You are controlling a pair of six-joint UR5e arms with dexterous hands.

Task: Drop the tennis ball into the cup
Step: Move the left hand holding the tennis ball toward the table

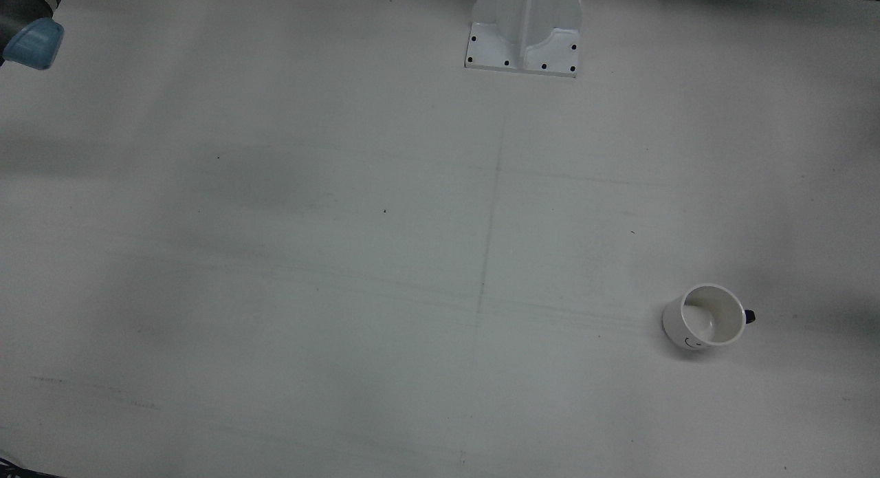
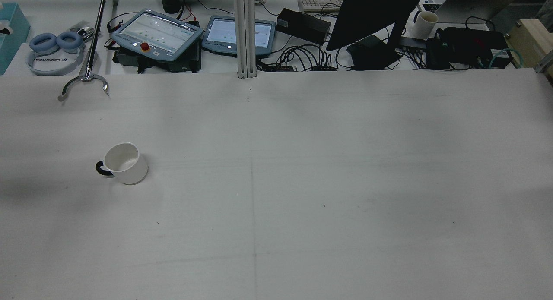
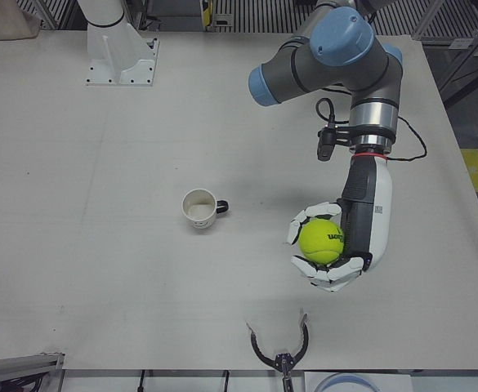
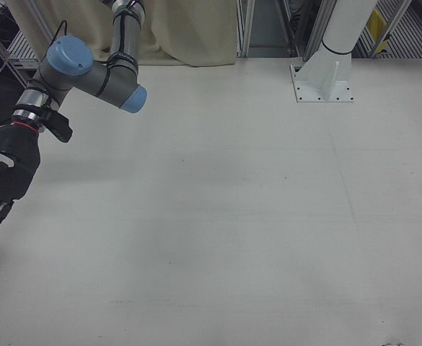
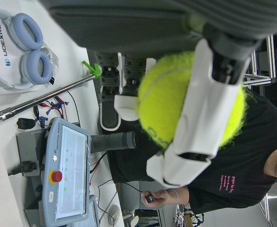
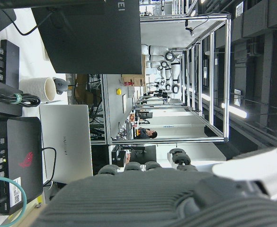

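A yellow tennis ball (image 3: 321,241) sits in my left hand (image 3: 346,237), whose white fingers (image 3: 304,222) wrap around it; the left hand view shows the ball (image 5: 171,99) up close under a finger (image 5: 200,118). The hand hangs above the table, to the right of the cup in the left-front view and apart from it. The white cup (image 3: 199,208) with a dark handle stands upright and empty; it also shows in the front view (image 1: 705,318) and the rear view (image 2: 123,163). My right hand (image 4: 0,184) is at the far side of the table, fingers spread, holding nothing.
A metal grabber tool (image 3: 281,351) lies at the table's operator edge, seen also in the rear view (image 2: 84,77). A white pedestal (image 1: 524,31) is bolted at the robot side. Beyond the table are teach pendants (image 2: 155,30), headphones (image 2: 56,43) and a monitor (image 2: 376,15).
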